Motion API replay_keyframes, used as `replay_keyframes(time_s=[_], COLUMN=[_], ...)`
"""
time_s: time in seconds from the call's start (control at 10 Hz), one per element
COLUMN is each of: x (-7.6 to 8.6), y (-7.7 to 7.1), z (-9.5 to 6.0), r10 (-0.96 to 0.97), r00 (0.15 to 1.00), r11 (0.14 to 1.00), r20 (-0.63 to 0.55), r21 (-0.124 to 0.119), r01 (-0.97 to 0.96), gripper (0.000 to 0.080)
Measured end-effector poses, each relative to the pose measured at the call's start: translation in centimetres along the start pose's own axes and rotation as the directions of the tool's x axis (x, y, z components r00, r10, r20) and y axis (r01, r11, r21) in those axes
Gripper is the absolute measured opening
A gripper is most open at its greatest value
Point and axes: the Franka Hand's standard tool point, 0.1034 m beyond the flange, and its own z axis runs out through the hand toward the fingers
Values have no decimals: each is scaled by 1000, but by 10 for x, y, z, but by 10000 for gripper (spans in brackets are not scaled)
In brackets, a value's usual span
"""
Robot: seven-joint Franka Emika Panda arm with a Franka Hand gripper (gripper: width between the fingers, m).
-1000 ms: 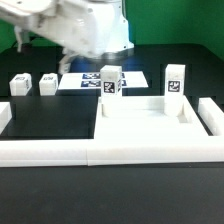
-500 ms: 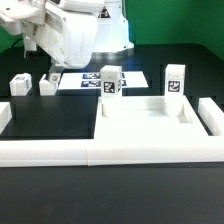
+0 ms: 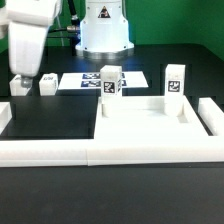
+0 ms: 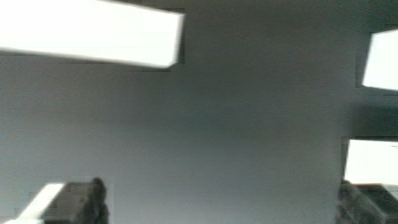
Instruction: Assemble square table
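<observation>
Swung toward the exterior view's left, the gripper (image 4: 217,205) hovers, fingers apart and empty, over legs (image 3: 47,84) left of the table's (image 3: 50,118) middle; slab (image 3: 140,128) lies against the white front bar. Misaligned descent could shove a leg.

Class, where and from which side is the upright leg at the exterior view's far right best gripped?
Likely its upper half, from straight above, closing on the two side faces: the leg stands upright, tall and narrow, with free space on either side.
</observation>
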Motion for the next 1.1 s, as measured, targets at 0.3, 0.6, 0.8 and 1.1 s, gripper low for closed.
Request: replay_keyframes(time_s=[0.3, 0.6, 0.8, 1.1], x=[-4, 1, 5, 5], y=[-22, -19, -19, -19], z=[18, 18, 17, 17], r10=[318, 506, 631, 631], r00=[948, 862, 776, 776], r11=[947, 861, 774, 774], r20=[-29, -26, -15, -15], r21=[66, 74, 83, 83], r01=[-315, -503, -628, -628], gripper=[649, 649, 649, 649])
